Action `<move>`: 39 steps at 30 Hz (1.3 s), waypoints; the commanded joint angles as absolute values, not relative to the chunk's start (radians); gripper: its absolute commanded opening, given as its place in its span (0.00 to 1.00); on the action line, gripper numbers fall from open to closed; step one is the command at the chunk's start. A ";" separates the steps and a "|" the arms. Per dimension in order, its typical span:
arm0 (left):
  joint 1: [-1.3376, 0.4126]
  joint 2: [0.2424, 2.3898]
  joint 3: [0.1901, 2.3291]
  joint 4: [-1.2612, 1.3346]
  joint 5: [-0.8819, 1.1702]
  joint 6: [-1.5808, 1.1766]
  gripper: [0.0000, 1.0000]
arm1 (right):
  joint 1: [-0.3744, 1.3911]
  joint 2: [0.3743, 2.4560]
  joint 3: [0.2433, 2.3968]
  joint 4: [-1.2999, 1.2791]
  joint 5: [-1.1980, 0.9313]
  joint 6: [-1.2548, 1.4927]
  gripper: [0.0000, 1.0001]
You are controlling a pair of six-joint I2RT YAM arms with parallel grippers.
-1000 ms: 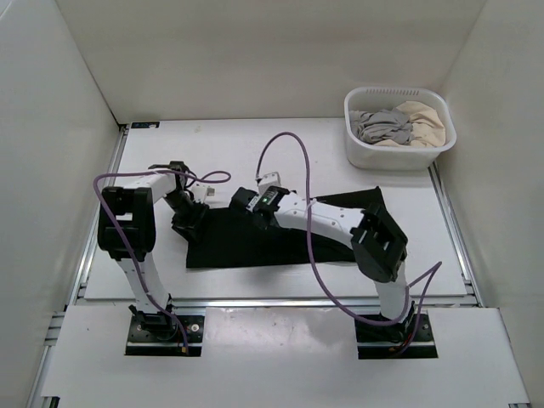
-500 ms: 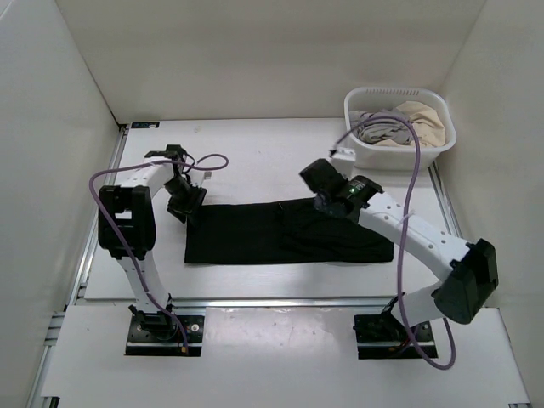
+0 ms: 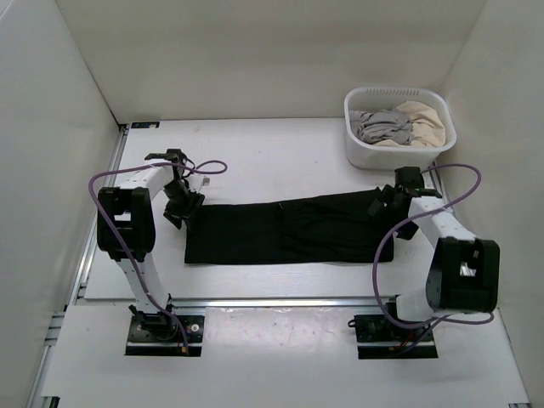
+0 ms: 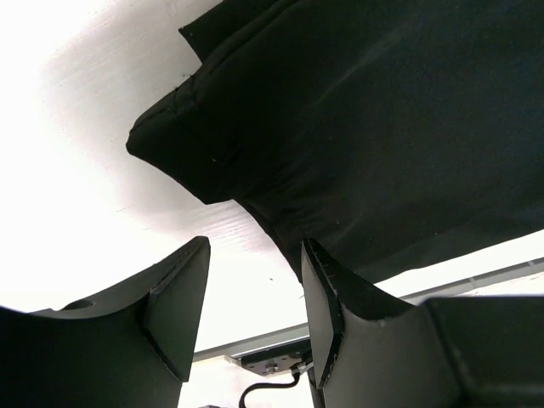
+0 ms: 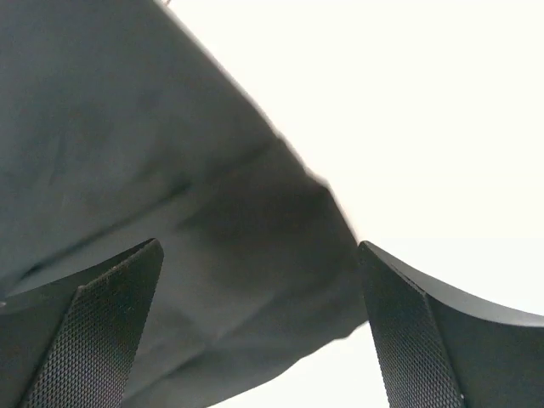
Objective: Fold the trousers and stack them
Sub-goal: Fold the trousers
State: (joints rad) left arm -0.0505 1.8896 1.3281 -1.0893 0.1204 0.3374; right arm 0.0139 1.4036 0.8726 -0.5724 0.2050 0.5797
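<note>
1. Trousers (image 3: 289,231): one black pair. I see them lying flat in a long band across the middle of the table (image 3: 255,157), running left to right between my two grippers. In the left wrist view their near corner (image 4: 357,127) is bunched and slightly raised.
2. Left gripper (image 3: 177,212): it sits at the left end of the band. The wrist view shows its fingers (image 4: 178,306) parted with only tabletop between them and the cloth edge just beyond; it grips nothing.
3. Right gripper (image 3: 380,202): it sits at the right end, low over the cloth. Its fingers (image 5: 93,340) are spread wide with fabric lying flat under the gap, not pinched.
4. Edges and room: a strip of white tabletop runs along the near edge of the band. A wider stretch lies between it and the back wall.
5. Basket (image 3: 399,127): one, white, in the far right corner, apart from the trousers. It holds two items, a grey garment (image 3: 381,126) and a beige garment (image 3: 423,119).
6. Writing: one small dark strip (image 3: 144,125) lies at the far left corner, too small to read.
</note>
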 commanded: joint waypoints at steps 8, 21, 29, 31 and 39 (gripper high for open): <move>-0.051 1.850 1.316 -1.074 0.106 0.321 0.59 | -0.118 1.730 0.905 -0.403 -0.099 0.411 0.86; -0.041 1.868 1.316 -1.065 0.193 0.340 0.59 | -0.213 1.635 0.945 -0.466 -0.129 0.370 0.00; -0.107 1.940 1.327 -1.026 0.253 0.341 0.59 | -0.184 1.481 1.199 -0.828 0.116 0.315 0.00; -0.127 1.970 1.327 -1.026 0.306 0.341 0.59 | -0.109 1.445 1.244 -0.885 0.197 0.314 0.00; -0.242 2.074 1.446 -1.025 0.442 0.360 0.60 | 0.424 1.605 1.575 -1.174 0.458 0.515 0.00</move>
State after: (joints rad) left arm -0.1974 2.0304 1.3991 -1.0840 0.3309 0.3344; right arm 0.2512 1.5021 1.4723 -0.9863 0.3283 0.4179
